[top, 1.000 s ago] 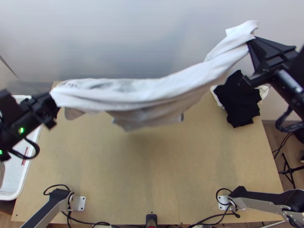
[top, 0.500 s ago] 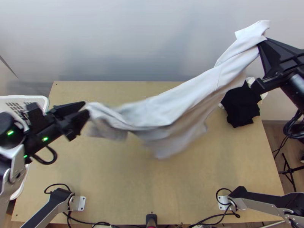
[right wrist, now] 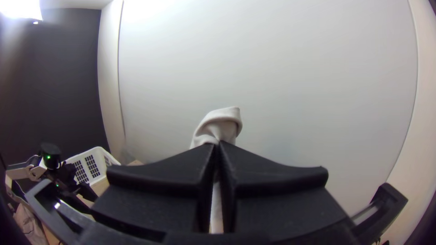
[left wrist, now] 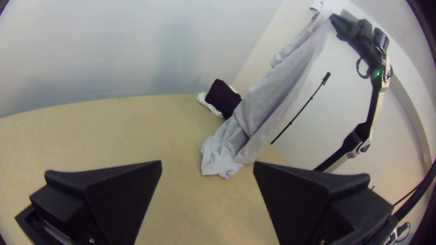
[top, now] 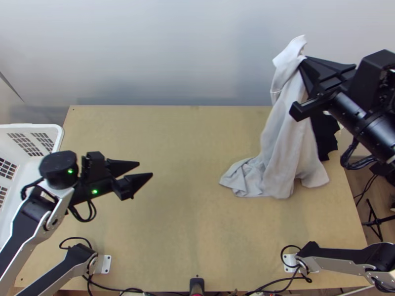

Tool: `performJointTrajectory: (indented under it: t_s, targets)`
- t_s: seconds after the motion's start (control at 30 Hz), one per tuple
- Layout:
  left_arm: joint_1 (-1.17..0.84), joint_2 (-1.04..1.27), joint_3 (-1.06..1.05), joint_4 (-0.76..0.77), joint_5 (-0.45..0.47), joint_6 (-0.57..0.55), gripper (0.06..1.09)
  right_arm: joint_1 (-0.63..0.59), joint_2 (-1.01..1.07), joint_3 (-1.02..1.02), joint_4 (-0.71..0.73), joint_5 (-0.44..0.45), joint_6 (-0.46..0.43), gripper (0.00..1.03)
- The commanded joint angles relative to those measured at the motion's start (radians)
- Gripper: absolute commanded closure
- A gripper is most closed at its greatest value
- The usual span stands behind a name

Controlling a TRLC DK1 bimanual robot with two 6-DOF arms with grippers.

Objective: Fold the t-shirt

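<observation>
Basket (top: 39,126) near unclenched left gripper (top: 145,168) | black cloth (top: 324,135) behind shirt (top: 282,153) | right gripper (top: 302,61) grasping shirt

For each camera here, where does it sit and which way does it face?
Top view: fixed high over the near edge, looking steeply down on the table; left gripper and right gripper show.
Left wrist view: on the left wrist, looking across the table; its own fingers are apart.
Right wrist view: on the right wrist, facing the pale wall; its own fingers close on the t-shirt, left gripper farther off.
Top and left wrist views share the t-shirt hanging from the right gripper.
</observation>
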Motion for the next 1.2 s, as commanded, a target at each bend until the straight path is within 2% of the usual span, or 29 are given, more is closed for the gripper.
performJointTrajectory:
  t_s: [0.0,0.2,0.43,0.67,0.77,0.83,1.03,1.17]
  targets:
    - [-0.138,0.02,-0.089,0.07,-0.078,0.01,0.11,0.022,0.018,-0.025,0.002,-0.003,0.016,1.0]
    - [-0.329,0.053,-0.173,0.179,-0.165,0.001,0.11,0.022,0.019,-0.053,0.001,-0.003,0.024,1.0]
    - [-0.491,0.229,-0.156,0.322,-0.299,0.031,0.1,0.02,0.026,-0.053,0.01,-0.003,0.027,1.0]
    - [-0.659,0.494,-0.049,0.481,-0.475,0.033,0.11,0.013,0.027,-0.029,0.017,-0.001,0.016,1.0]
    - [-0.708,0.606,-0.01,0.592,-0.508,0.042,0.11,0.002,0.027,-0.03,0.017,-0.001,0.016,1.0]
    - [-0.742,0.681,0.036,0.647,-0.56,0.047,0.11,-0.004,0.027,-0.033,0.017,-0.001,0.018,1.0]
    - [-0.837,0.852,0.166,0.727,-0.673,0.041,0.11,-0.017,0.029,-0.033,0.017,-0.001,0.018,1.0]
    - [-0.897,0.958,0.237,0.733,-0.745,-0.007,0.11,-0.024,0.03,-0.029,0.017,-0.001,0.016,1.0]
